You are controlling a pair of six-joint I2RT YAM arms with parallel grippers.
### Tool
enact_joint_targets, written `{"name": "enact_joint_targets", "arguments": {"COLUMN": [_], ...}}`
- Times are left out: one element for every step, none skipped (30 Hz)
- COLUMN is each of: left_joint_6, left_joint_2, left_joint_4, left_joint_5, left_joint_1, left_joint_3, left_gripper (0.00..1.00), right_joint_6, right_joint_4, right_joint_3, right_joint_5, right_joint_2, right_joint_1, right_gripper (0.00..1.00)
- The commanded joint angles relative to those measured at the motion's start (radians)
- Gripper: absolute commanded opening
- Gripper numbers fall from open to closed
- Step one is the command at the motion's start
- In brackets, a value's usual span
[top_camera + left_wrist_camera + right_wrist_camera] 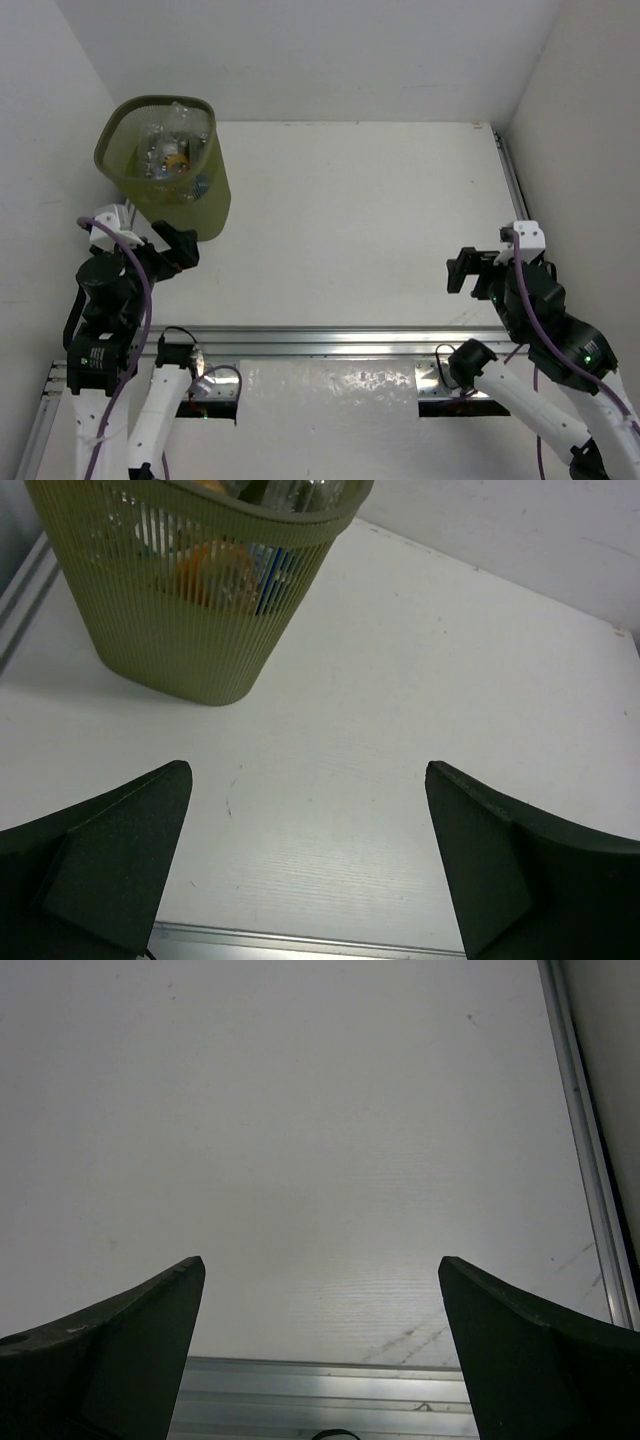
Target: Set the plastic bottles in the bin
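Overhead, a white table (380, 220) sits in a white-walled booth, with two robot arms mounted at its near edge behind a metal rail (330, 342). The bin (205, 205), an olive-green wastebasket with ribbed, slatted sides, stands upright at the far left corner of the table, close to the left wall. The plastic bottles (165, 145) lie heaped inside it: mostly clear ones, with an orange one among them and a touch of blue lower down. How many there are cannot be told. The left gripper (183, 250) hangs just in front of the bin's near side, apart from it, and points toward it. In the left wrist view the left gripper (305, 770) has its two dark fingers (120, 850) spread wide with only bare table between them, holding nothing. That view also shows the bin (170, 630) just ahead and to the left, with orange and blue from the bottles (215, 575) showing through its slats and clear plastic at its rim. The right gripper (462, 272) hovers over the right side of the table, well apart from the bin and facing left. In the right wrist view the right gripper (320, 1260) is likewise spread wide and grips nothing, with plain white tabletop beneath it and a metal strip (585, 1140) running along the table's right edge.
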Motion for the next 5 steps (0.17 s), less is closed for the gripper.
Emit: {"name": "enact_joint_targets", "arguments": {"left_joint_6": [0.011, 0.011, 0.011, 0.009, 0.009], "left_joint_2": [-0.010, -0.009, -0.007, -0.006, -0.005], "left_joint_4": [0.016, 0.017, 0.016, 0.017, 0.017], "left_joint_5": [0.000, -0.003, -0.007, -0.010, -0.016], "left_joint_1": [-0.030, -0.033, -0.035, -0.035, -0.036], "left_joint_3": [-0.010, -0.011, -0.010, -0.007, -0.005], "left_gripper": [1.00, 1.00, 1.00, 1.00, 1.00], "right_joint_6": [-0.018, -0.015, -0.009, -0.007, -0.010], "right_joint_4": [-0.015, -0.014, -0.012, -0.009, -0.005], "right_joint_3": [-0.030, -0.034, -0.035, -0.041, -0.044], "right_joint_5": [0.023, 0.023, 0.025, 0.026, 0.025], "right_joint_2": [-0.031, -0.037, -0.040, -0.042, -0.042], "right_joint_1": [0.000, 0.000, 0.000, 0.000, 0.000], "right_gripper": [0.99, 0.99, 0.99, 0.99, 0.99]}}
